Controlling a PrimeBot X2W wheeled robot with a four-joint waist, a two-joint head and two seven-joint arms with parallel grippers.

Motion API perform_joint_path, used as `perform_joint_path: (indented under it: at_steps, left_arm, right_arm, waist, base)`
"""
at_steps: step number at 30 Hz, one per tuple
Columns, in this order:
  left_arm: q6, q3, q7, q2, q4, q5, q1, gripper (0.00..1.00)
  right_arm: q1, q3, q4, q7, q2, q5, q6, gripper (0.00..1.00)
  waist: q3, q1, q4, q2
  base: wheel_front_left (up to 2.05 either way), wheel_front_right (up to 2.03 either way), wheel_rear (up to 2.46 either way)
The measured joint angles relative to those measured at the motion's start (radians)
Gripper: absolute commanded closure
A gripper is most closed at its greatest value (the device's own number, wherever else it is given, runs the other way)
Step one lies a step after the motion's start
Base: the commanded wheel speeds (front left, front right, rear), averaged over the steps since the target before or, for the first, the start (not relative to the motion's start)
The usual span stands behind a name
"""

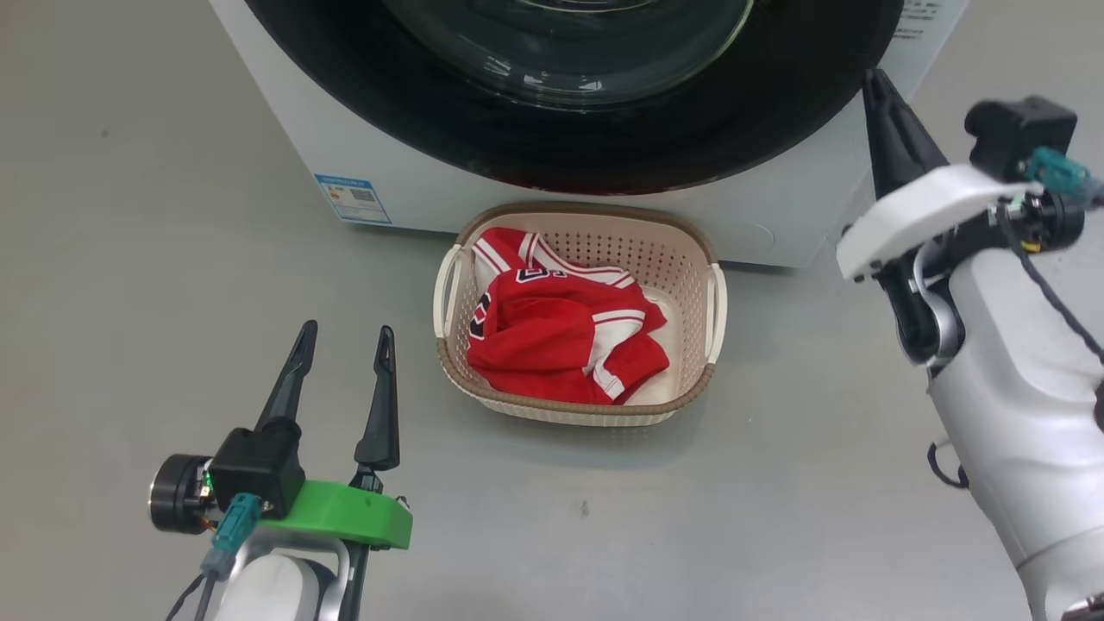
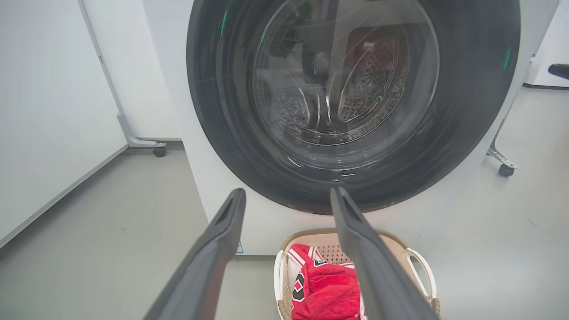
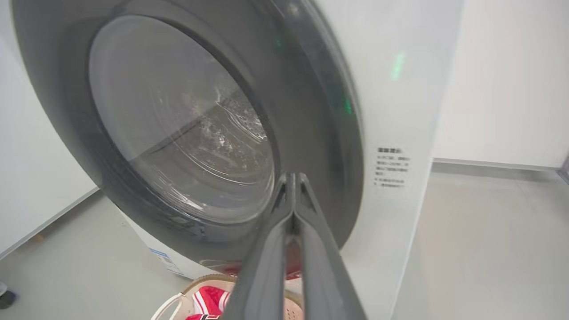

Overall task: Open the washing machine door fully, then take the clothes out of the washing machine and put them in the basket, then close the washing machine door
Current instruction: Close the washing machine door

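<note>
Head view has the clothes [image 1: 552, 345] in the basket [image 1: 681, 259] on the floor against the washing machine [image 1: 285, 112], its door [image 1: 414, 112] seemingly closed, so I judge the task finished, left claw [image 1: 347, 329] wide and empty, right claw [image 1: 875, 82] pinched shut beside the door.

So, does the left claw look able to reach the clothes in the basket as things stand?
Probably yes. The left claw is open and sits to the left of the basket, with nothing between them. The clothes lie heaped in its open top, with nothing over them.
</note>
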Motion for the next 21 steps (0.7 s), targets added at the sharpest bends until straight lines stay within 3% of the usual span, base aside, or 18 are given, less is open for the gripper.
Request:
perform_joint_path:
  at_steps: [11, 13, 14, 15, 21]
  left_arm:
    - [0.000, 0.007, 0.002, 0.013, 0.014, 0.004, 0.016, 0.00]
    - [0.000, 0.015, 0.003, 0.019, 0.020, 0.010, 0.032, 0.00]
    - [0.000, 0.019, 0.003, 0.021, 0.025, 0.010, 0.040, 0.00]
    - [0.000, 0.022, 0.003, 0.023, 0.029, 0.010, 0.047, 0.00]
    - [0.000, 0.029, 0.012, 0.025, 0.039, 0.014, 0.078, 0.00]
  right_arm:
    - [0.214, -0.035, -0.001, -0.040, -0.012, 0.000, -0.002, 1.00]
    - [0.243, -0.043, -0.015, -0.044, -0.011, 0.000, -0.011, 0.71]
    - [0.256, -0.046, -0.022, -0.047, -0.010, 0.000, -0.012, 0.47]
    - [0.271, -0.048, -0.028, -0.047, -0.010, 0.000, -0.019, 0.00]
    - [0.369, -0.061, -0.065, -0.049, 0.003, 0.000, -0.050, 0.00]
  waist:
    - [-0.073, 0.0000, -0.057, 0.0000]
    - [-0.087, 0.0000, -0.067, 0.0000]
    - [-0.094, 0.0000, -0.072, 0.0000]
    - [-0.102, 0.0000, -0.076, 0.0000]
    - [-0.147, 0.0000, -0.100, 0.0000]
  base:
    - [0.00, 0.00, 0.00]
    - [0.00, 0.00, 0.00]
    - [0.00, 0.00, 0.00]
    - [0.00, 0.00, 0.00]
    - [0.00, 0.00, 0.00]
